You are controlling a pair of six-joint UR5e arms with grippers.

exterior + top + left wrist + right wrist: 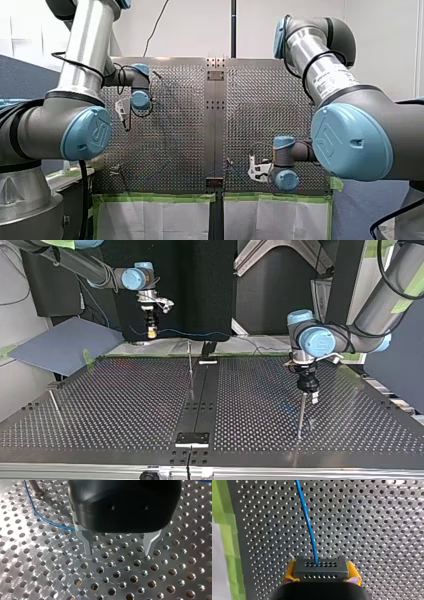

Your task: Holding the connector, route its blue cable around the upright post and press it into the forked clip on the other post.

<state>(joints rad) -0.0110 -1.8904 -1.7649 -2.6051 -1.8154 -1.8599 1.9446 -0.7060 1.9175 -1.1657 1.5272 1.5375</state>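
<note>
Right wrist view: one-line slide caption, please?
My right tool, yellow-padded, clamps the dark grey perforated connector block; its thin blue cable runs ahead over the perforated metal table.

The front view looked from behind and above, between the left arm [82, 60] and right arm [325, 75], out over the table [170, 150]. The top view faced them from across that table, low, near the work's height. The left wrist view looked along the left gripper [118, 554], close to the holes; the right wrist view sat just behind the right gripper [321, 573] and connector [320, 567]. Both wrist views shared the cable [45, 520]
</note>
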